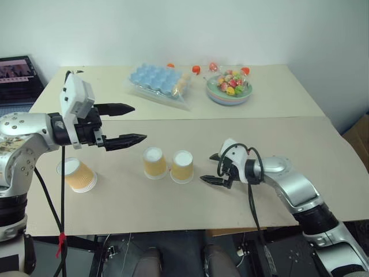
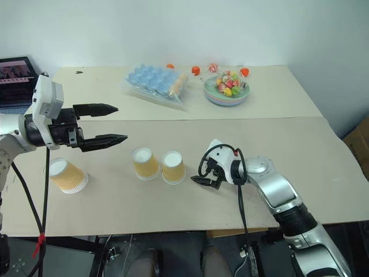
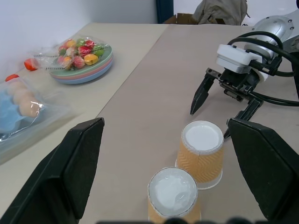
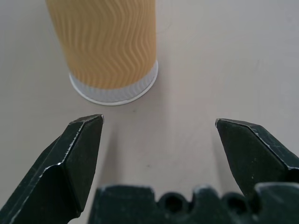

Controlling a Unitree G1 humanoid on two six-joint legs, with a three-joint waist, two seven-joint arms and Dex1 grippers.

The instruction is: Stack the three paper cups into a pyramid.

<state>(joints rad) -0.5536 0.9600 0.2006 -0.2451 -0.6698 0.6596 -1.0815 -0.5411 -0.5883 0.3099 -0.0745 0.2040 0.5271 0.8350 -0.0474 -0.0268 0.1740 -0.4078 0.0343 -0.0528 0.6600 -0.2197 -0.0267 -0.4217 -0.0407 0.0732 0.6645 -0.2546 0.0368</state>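
Left eye view: two cups stand upside down, side by side and just about touching, near the middle of the tan tabletop, white bases up. The third cup sits well apart at the robot's left, near the front edge, also upside down, its white base up. No cup rests on another.

The right gripper hangs low over the tabletop just to the right of the pair, fingers spread wide and holding nothing; in its wrist view the near cup stands a little ahead of the two open fingertips, untouched.

The left gripper hovers higher, above and between the lone cup and the pair, its fingers also wide apart and empty. Its wrist view looks down past them on both upturned cups and across to the right gripper beyond.

At the back of the tabletop lie a clear bag holding a blue tray and a pastel bowl of wrapped candies, with a few loose candies near them. A dark screen sits past the tabletop's far left corner.
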